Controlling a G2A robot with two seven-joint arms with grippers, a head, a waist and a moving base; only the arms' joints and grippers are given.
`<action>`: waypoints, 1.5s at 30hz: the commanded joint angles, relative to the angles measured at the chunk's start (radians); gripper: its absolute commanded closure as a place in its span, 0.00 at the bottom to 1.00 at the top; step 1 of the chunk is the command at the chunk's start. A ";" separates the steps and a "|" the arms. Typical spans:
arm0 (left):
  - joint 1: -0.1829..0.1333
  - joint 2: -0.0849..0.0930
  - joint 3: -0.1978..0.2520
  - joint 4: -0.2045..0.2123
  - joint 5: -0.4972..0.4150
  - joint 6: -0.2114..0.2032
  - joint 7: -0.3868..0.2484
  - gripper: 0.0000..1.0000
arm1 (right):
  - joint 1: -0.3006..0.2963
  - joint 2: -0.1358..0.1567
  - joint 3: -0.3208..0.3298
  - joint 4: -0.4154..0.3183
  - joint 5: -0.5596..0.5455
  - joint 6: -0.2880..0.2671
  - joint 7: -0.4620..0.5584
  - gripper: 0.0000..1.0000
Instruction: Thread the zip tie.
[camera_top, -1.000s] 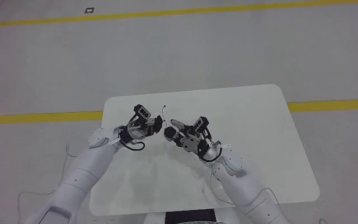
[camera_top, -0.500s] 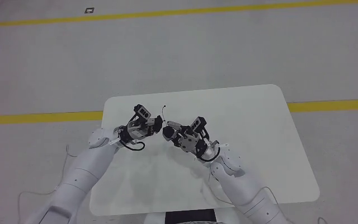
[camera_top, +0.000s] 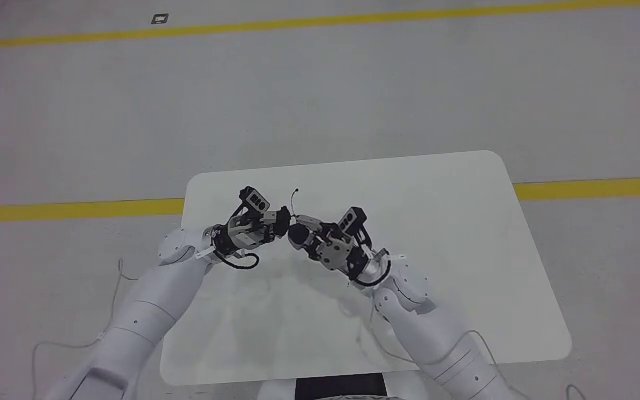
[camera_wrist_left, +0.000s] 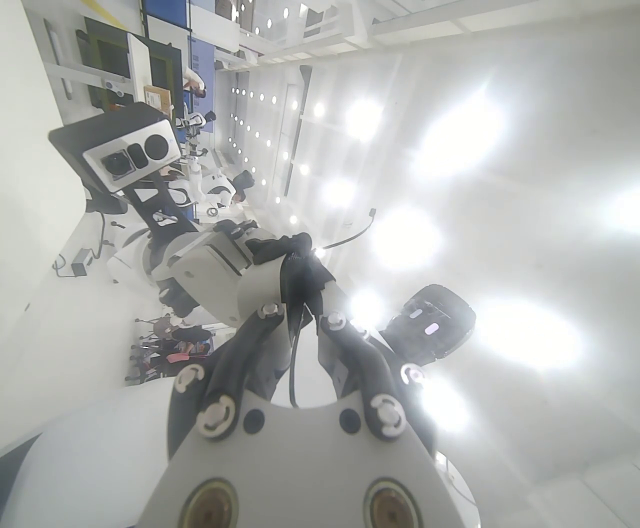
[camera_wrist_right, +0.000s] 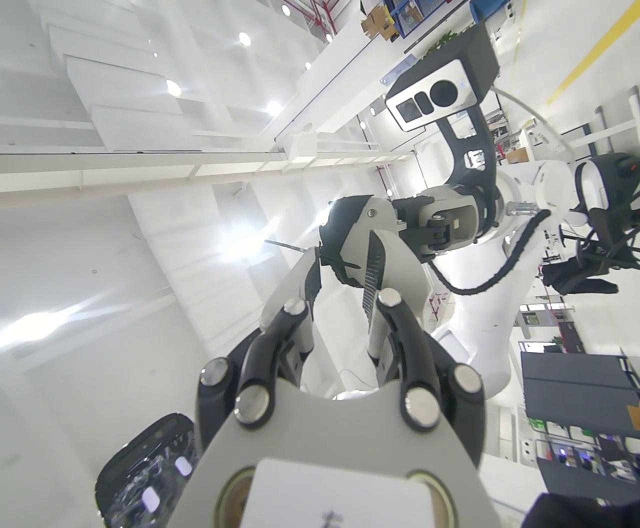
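Floor (camera_top: 300, 90): grey, crossed by two yellow lines (camera_top: 90, 211), one beyond the table and one passing behind it.

Table (camera_top: 450, 220): white top with rounded corners, seen from above.

Left arm (camera_top: 150, 300): white, reaching in over the table's near left part, with its wrist held above the surface.

Right arm (camera_top: 430, 320): white, reaching in from the near right and angled toward the other arm.

Left claw (camera_wrist_left: 307, 295): fingers together, clamped on the zip tie. It sits over the middle-left of the table (camera_top: 278, 222), tip to tip with the other claw.

Right claw (camera_wrist_right: 344, 252): fingers apart, set to either side of the left claw's dark fingertips. In the top view (camera_top: 298, 232) it is just beside the left claw, and the two appear to touch.

Zip tie (camera_wrist_left: 345, 240): thin black strip held in the left claw, off the table. One length runs back between the fingers toward the palm. The other curves out past the fingertips and ends in a small square head. From above (camera_top: 293, 203) the free end rises over the point where the claws meet. In the right wrist view a short piece (camera_wrist_right: 282, 244) sticks out beside one right finger.
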 joint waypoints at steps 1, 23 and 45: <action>0.000 0.000 0.000 0.000 0.000 0.000 0.000 1.00 | 0.003 -0.001 -0.002 0.001 -0.002 -0.002 -0.006 0.81; 0.000 0.000 0.000 0.000 0.000 0.000 0.000 1.00 | -0.024 0.003 0.018 0.003 0.005 -0.003 -0.035 0.65; 0.000 0.000 0.000 0.000 0.000 0.000 0.000 1.00 | 0.004 -0.014 -0.029 0.019 0.019 -0.029 -0.057 0.69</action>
